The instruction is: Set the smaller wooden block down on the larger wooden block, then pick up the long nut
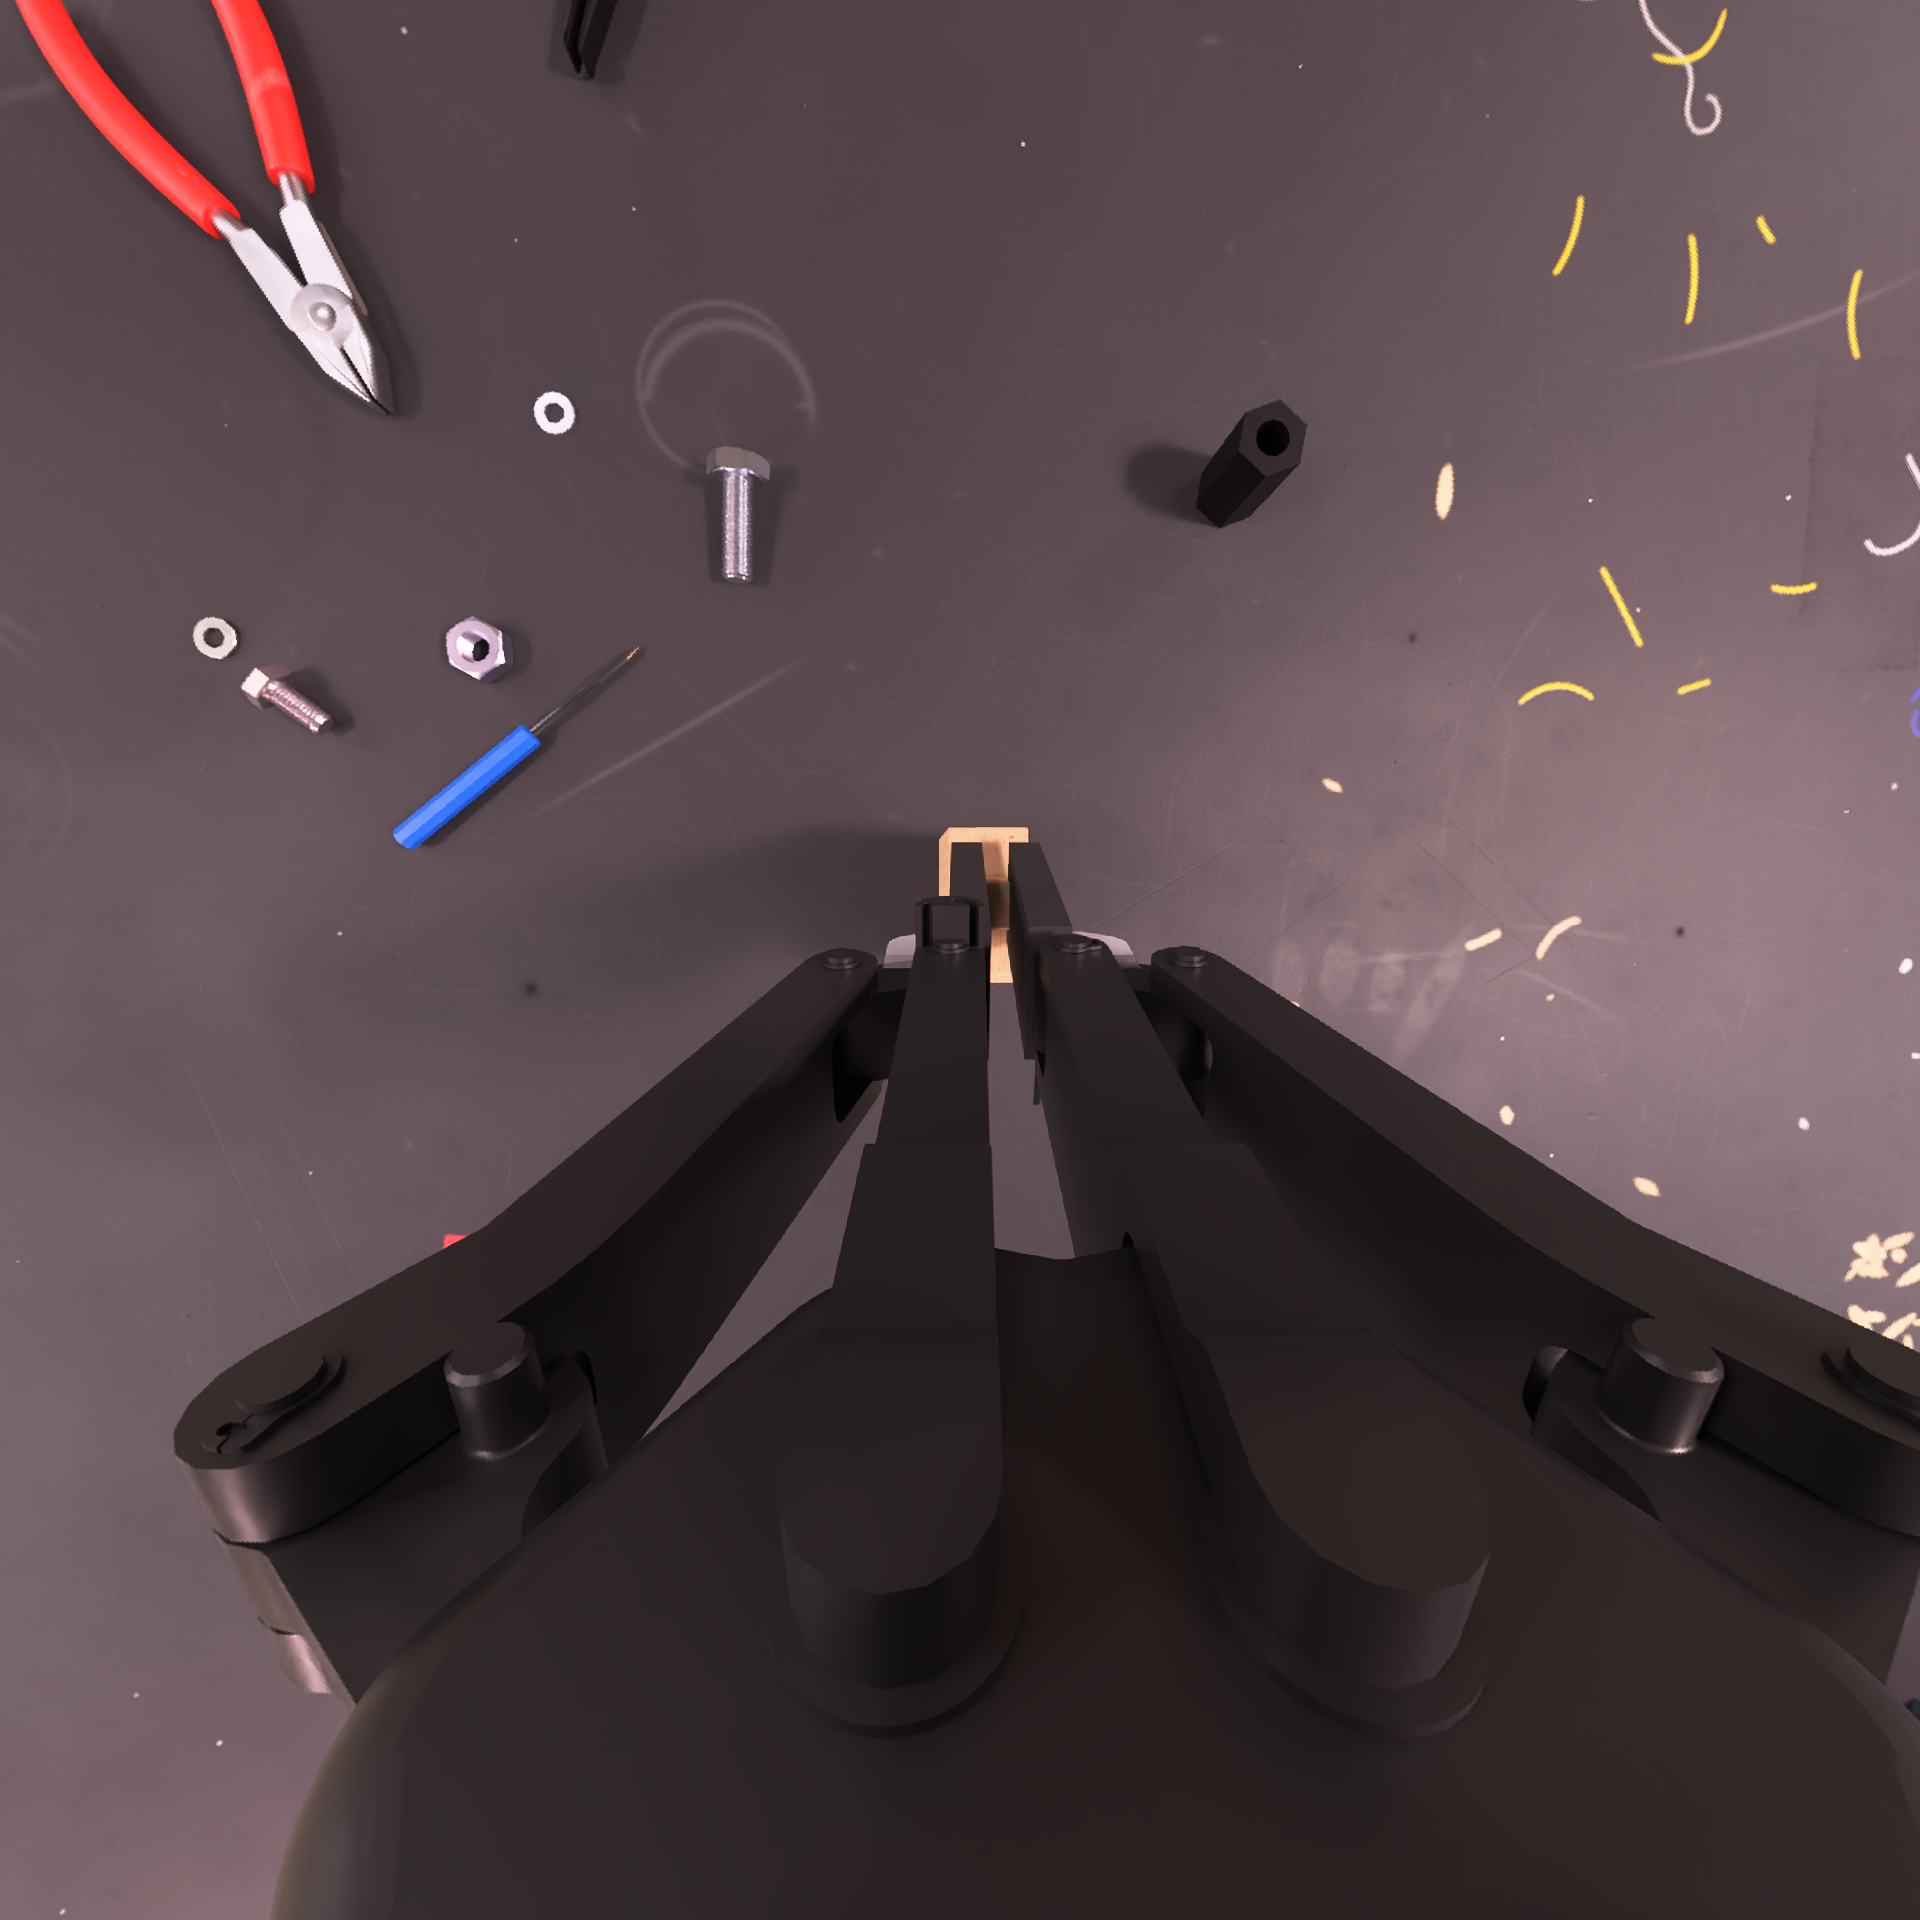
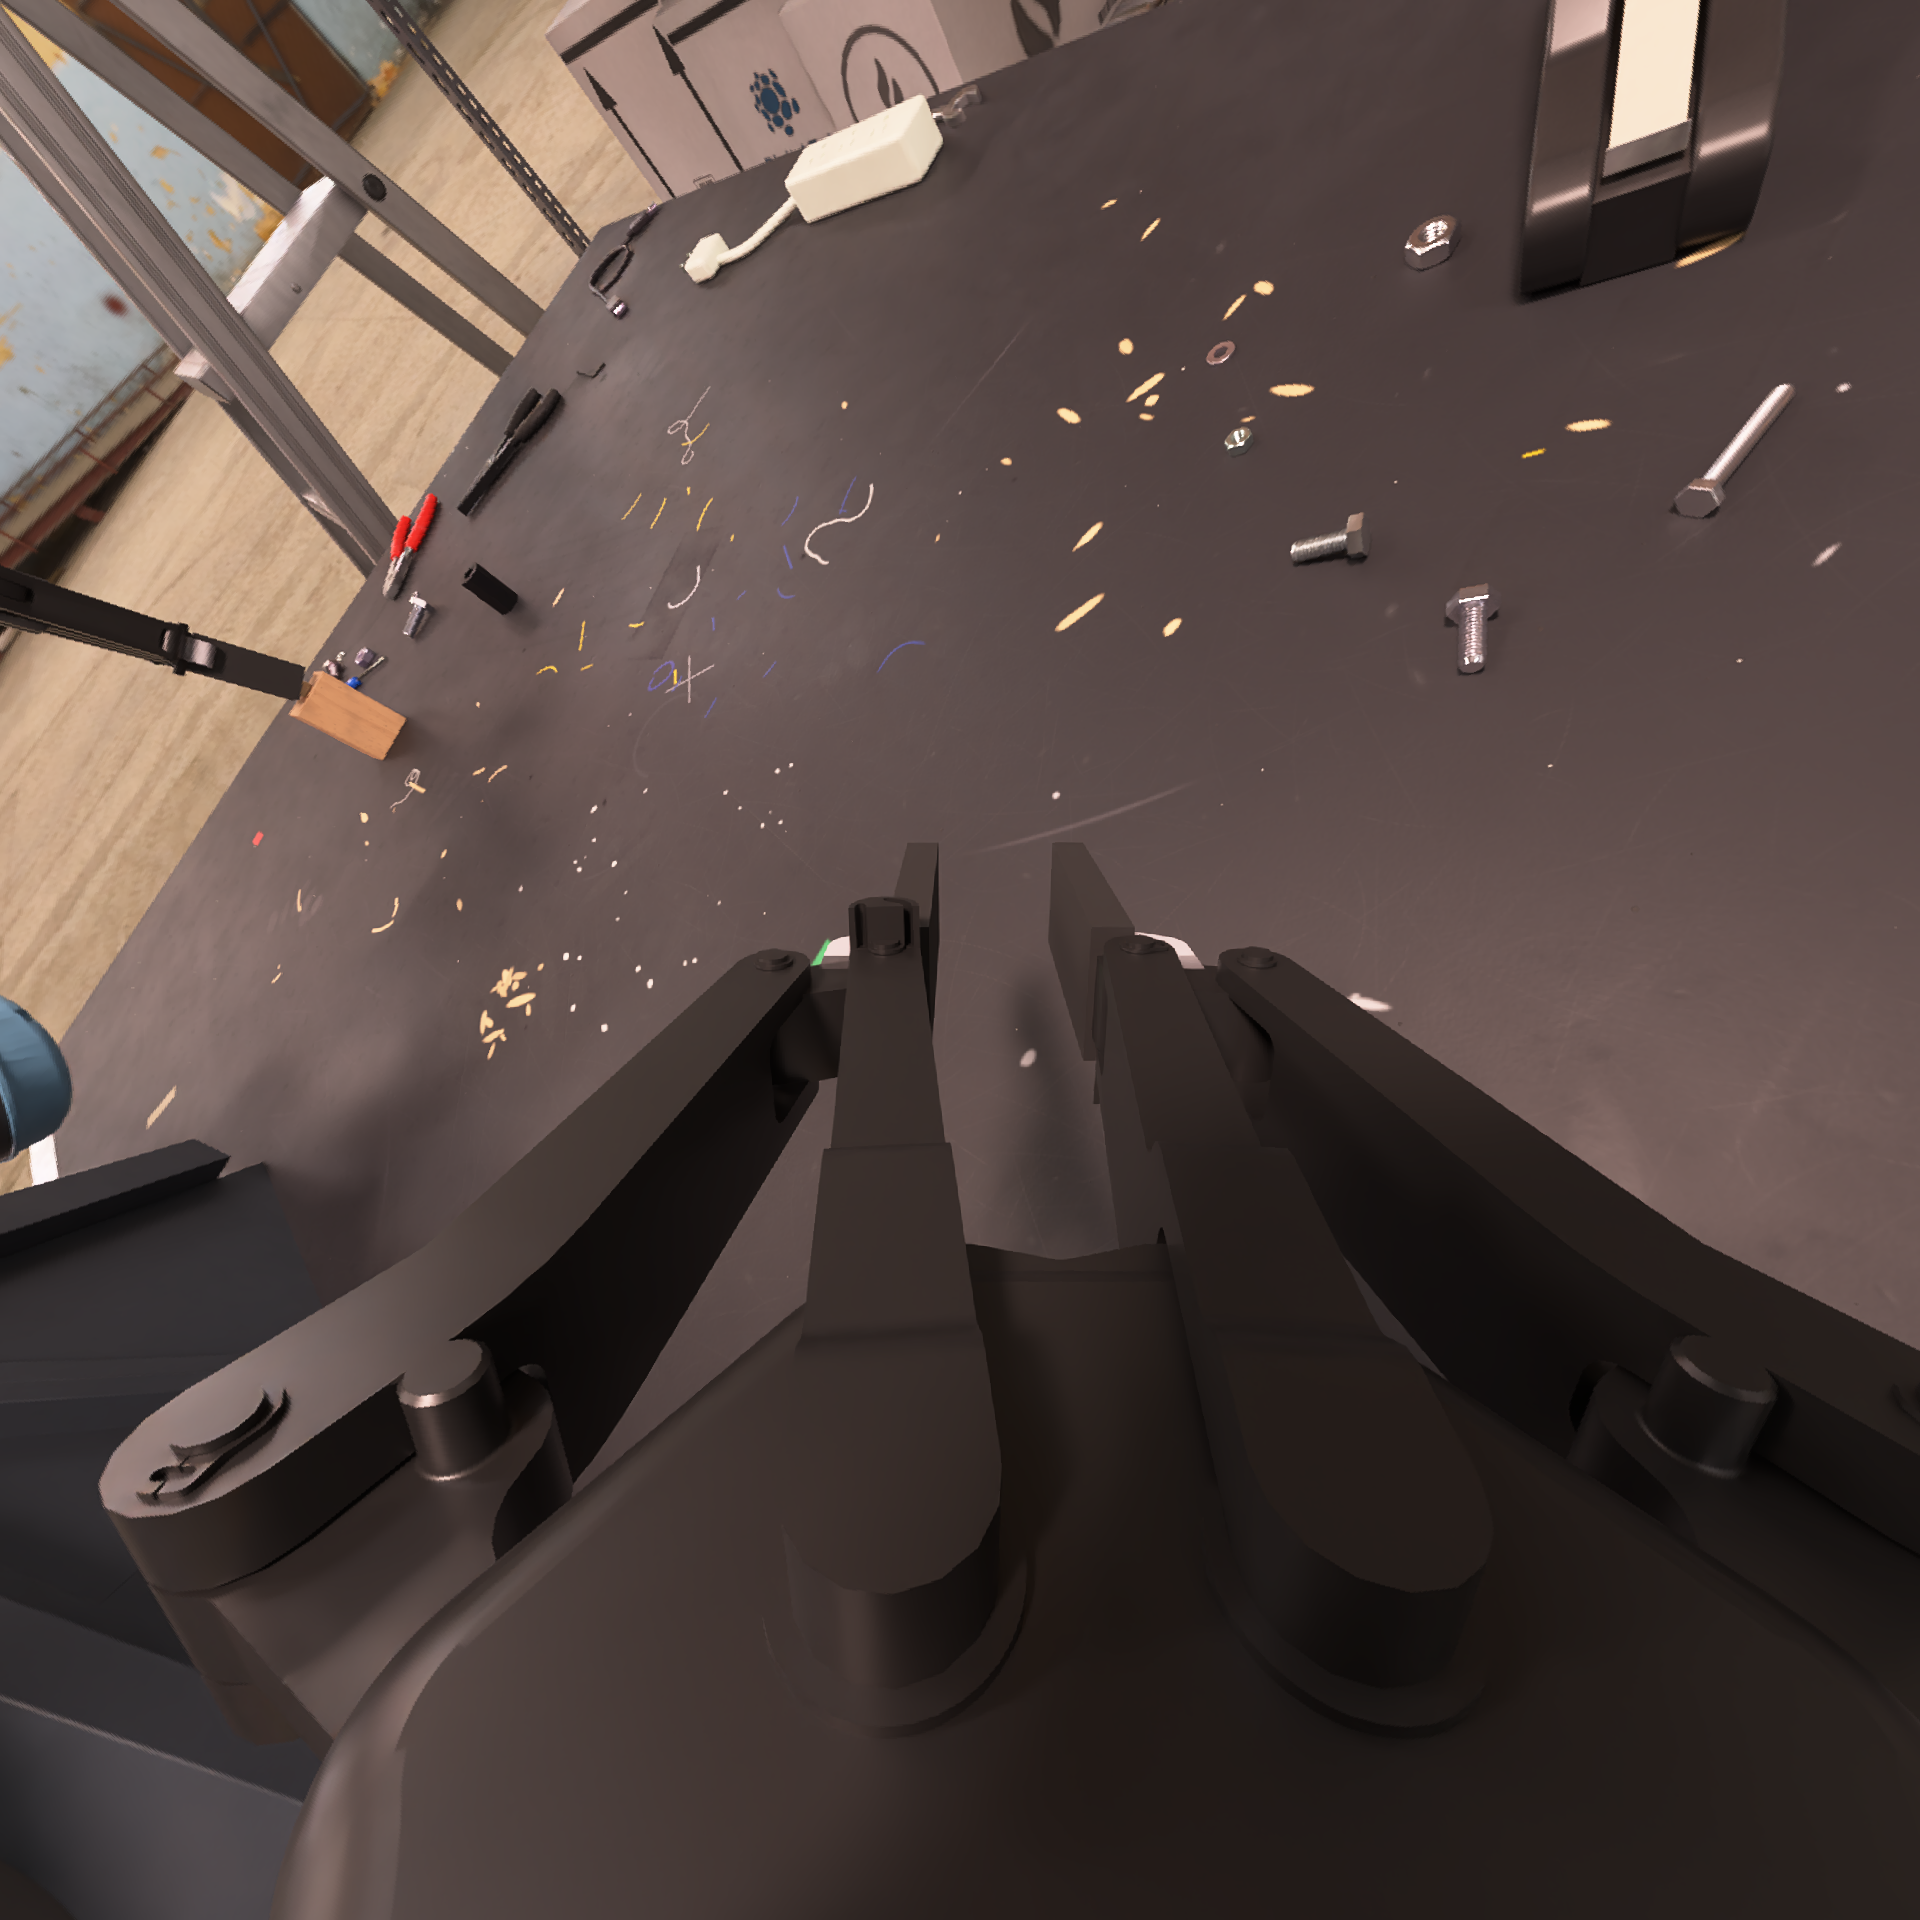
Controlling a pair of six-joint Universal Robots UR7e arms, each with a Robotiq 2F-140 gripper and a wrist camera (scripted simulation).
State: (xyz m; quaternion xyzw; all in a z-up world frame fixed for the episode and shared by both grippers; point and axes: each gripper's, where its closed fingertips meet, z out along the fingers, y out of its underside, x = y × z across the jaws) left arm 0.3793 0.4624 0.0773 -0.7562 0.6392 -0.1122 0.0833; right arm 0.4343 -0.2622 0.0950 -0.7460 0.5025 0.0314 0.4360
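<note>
My left gripper [image 1: 995, 847] is shut on a pale wooden block [image 1: 992, 834]; its fingers hide most of it. In the right wrist view a larger block [image 2: 348, 722] sits low at the dark table's left edge, with the left gripper [image 2: 301, 681] holding the smaller one on it. I see two wooden blocks. The long nut [image 1: 1247, 468], a black hex sleeve, stands on its end ahead and to the right of the block; it also shows in the right wrist view [image 2: 488, 589]. My right gripper [image 2: 995, 862] is empty above bare table, its fingers a narrow gap apart.
Red-handled cutters [image 1: 301, 281], a bolt [image 1: 736, 514], a hex nut [image 1: 476, 647], a small bolt [image 1: 286, 698] and a blue screwdriver [image 1: 468, 784] lie left of the block. Far off lie bolts [image 2: 1470, 623], a white adapter [image 2: 862, 156] and a black stand [image 2: 1642, 145].
</note>
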